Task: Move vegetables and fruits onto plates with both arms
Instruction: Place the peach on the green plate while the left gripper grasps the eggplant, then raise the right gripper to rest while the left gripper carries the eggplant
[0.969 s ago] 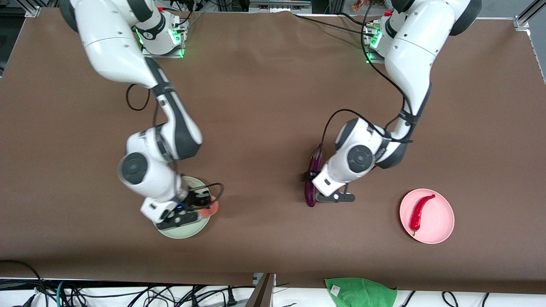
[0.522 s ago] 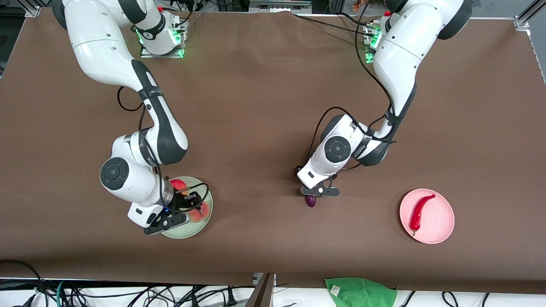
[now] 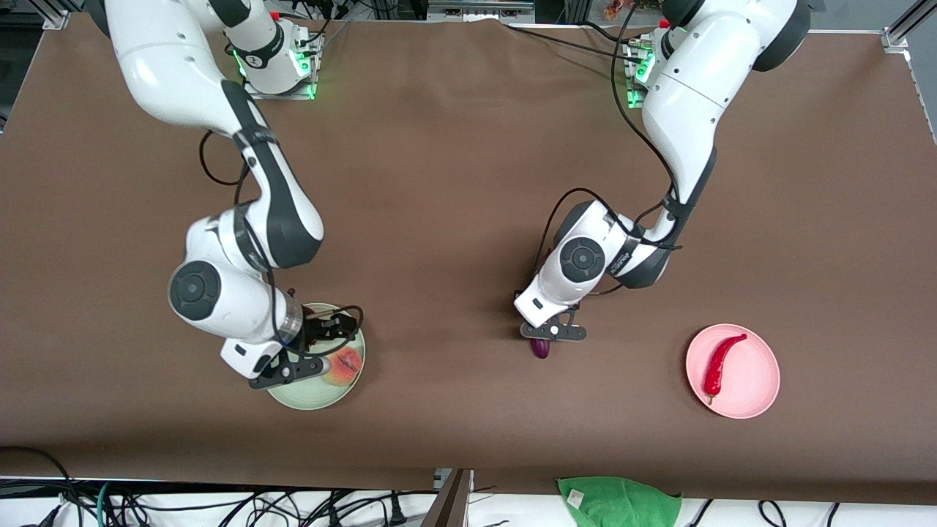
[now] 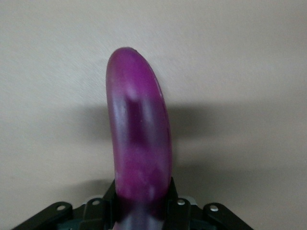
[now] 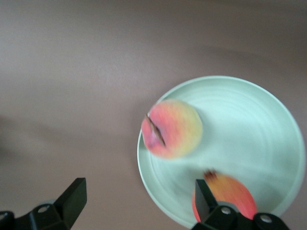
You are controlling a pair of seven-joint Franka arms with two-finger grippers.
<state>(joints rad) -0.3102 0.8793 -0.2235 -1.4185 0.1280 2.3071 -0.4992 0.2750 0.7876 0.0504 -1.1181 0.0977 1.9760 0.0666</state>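
My left gripper (image 3: 545, 333) is closing on one end of the purple eggplant (image 3: 540, 350), which lies near the table's middle. In the left wrist view the eggplant (image 4: 139, 143) sticks out from between the fingers of the left gripper (image 4: 141, 194). My right gripper (image 3: 304, 355) is open and empty over the mint green plate (image 3: 311, 401). The peach (image 3: 342, 366) lies on that plate. The right wrist view shows the peach (image 5: 171, 128) and the pomegranate (image 5: 225, 194) on the green plate (image 5: 249, 124), below the right gripper (image 5: 139, 201). The red chili (image 3: 721, 362) lies on the pink plate (image 3: 754, 380).
A green cloth (image 3: 618, 501) lies off the table's front edge, nearer to the front camera than the pink plate. Black cables hang along both arms. Bare brown table lies between the two plates.
The right gripper let go of the peach on the green plate and drew back open. The left gripper went down and began to close on the eggplant on the table.
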